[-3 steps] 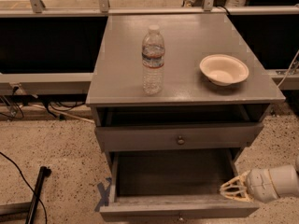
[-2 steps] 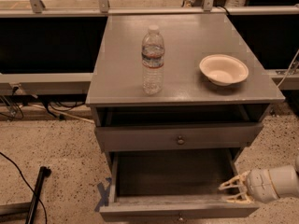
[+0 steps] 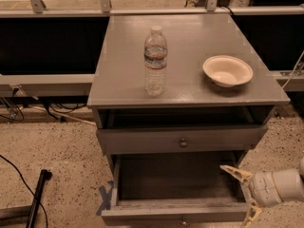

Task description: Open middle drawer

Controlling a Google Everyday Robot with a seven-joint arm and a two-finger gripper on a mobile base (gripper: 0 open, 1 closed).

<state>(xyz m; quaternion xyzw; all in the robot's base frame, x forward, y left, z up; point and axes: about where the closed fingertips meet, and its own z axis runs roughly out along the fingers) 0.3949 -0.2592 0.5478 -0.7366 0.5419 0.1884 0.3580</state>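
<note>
Finishing the pull on the middle drawer, which looks nearly done

It stands well out at 6 o'clock, under the shut upper drawer. The gripper at 4 o'clock, beside the drawer's right wall, is spread wide and holds nothing. Any retreat should probably go straight back, clear of the front. The gray tabletop carries a water bottle at 12 o'clock and a bowl at 2 o'clock. The speckled floor lies around it.

**Arm end: outward condition**

I note the gripper at lower right of my view. It has two tapered, pointed fingers, cream-coloured with darker edges, standing apart. Behind them is a rounded white wrist housing, smooth-shelled and bulbous.
</note>
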